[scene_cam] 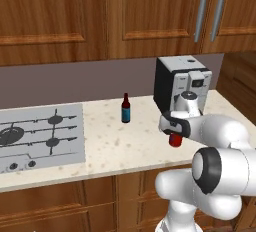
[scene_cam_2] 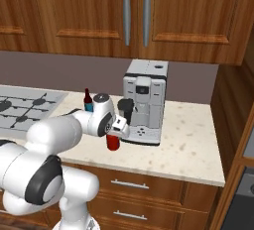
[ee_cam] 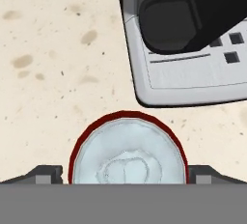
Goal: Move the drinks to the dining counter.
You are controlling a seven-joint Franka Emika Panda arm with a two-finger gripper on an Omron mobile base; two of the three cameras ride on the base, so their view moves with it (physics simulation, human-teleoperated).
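The small red can stands close beside the coffee machine's tray on the beige counter. My gripper reaches down over the can, one dark fingertip on each side of it, still open around it. In the right base view the can stands just under the hand. The short dark-red bottle with the blue label stands upright further back to the left, partly hidden behind my arm in the right base view. The tall black wine bottle and the dining counter are out of view.
A black and silver coffee machine stands right behind the can, its drip tray very near the can. A grey stovetop lies at the left. Wooden cabinets hang overhead. A wooden wall unit borders the counter's right end.
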